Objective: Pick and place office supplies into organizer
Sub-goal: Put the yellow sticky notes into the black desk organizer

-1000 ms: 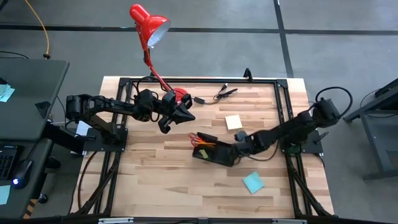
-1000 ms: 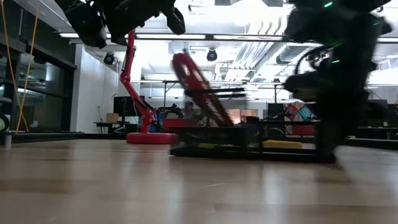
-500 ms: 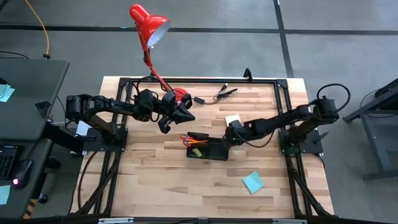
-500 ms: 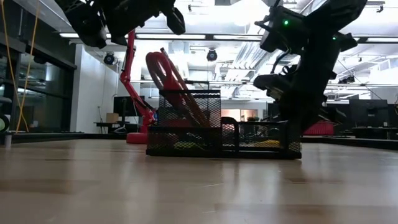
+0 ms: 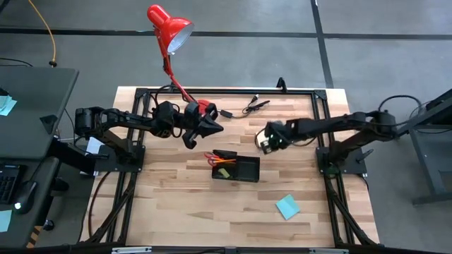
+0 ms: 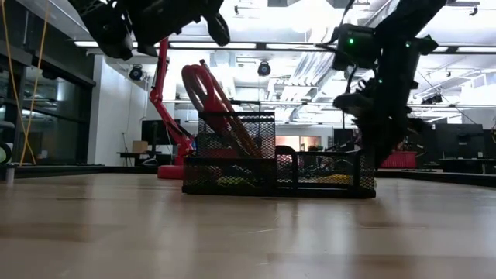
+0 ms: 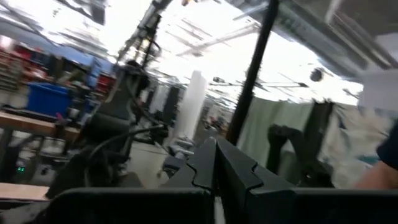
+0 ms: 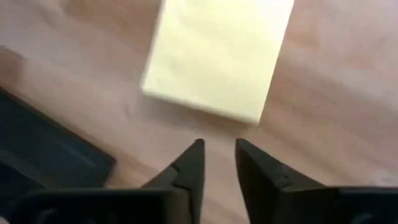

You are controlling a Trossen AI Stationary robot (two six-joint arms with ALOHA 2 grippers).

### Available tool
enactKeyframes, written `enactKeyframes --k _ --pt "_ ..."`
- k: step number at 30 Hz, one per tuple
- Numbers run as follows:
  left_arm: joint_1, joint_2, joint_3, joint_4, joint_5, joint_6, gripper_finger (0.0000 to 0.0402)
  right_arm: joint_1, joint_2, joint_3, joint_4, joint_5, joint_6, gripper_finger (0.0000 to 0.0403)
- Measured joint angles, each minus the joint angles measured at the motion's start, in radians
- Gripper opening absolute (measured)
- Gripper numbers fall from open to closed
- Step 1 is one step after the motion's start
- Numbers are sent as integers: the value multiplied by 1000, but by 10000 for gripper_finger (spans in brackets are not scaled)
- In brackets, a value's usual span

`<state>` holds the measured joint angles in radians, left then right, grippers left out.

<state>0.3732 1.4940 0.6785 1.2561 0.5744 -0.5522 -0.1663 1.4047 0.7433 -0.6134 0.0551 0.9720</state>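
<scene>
Your right gripper (image 8: 217, 163) hovers over the yellow sticky pad (image 8: 217, 56) beside the organizer (image 5: 236, 168), jaws barely parted. That narrow gap may shove the pad across the surface.

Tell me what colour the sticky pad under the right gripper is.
Pale yellow; the sticky pad shows best in the right wrist view.

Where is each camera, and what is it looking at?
High view: above the table, looking straight down; shows both arms, the organizer and the blue pad.
Low view: at tabletop height, looking level across at the organizer; arms hang from above.
Left wrist view: on the left arm, facing the room; its shut end effector shows.
Right wrist view: on the right arm, looking down at the yellow pad; its open end effector shows.
Shared: high and low views both show the organizer.
</scene>
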Motion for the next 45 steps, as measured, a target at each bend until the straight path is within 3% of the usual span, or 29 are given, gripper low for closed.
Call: enactKeyframes --k 4,9,13,17,24,28,32,40,45 --pt "0 0 0 -2 -79 -1 3 -88 -72 0 29 -7 -66 142" --pt "0 0 0 -2 -150 -14 3 -190 -134 0 20 -92 -133 224" --pt "0 0 0 -4 -174 -22 3 -221 -182 -14 70 -139 -175 260" --pt "0 0 0 -7 -160 -26 3 -249 -256 -127 274 -222 -105 258" --pt "0 -1 0 -60 -119 -10 3 -298 -418 -421 613 -350 160 237" --pt "0 -1 0 -86 -111 -3 3 -332 -497 -546 630 -341 232 239" --pt "30 -1 0 -116 -107 -3 3 -367 -539 -589 636 -336 261 240" --pt "173 -1 0 -255 -146 -30 3 -416 -513 -587 600 -347 242 240" --pt "265 0 0 -345 -94 -60 3 -417 -468 -587 615 -347 246 240"
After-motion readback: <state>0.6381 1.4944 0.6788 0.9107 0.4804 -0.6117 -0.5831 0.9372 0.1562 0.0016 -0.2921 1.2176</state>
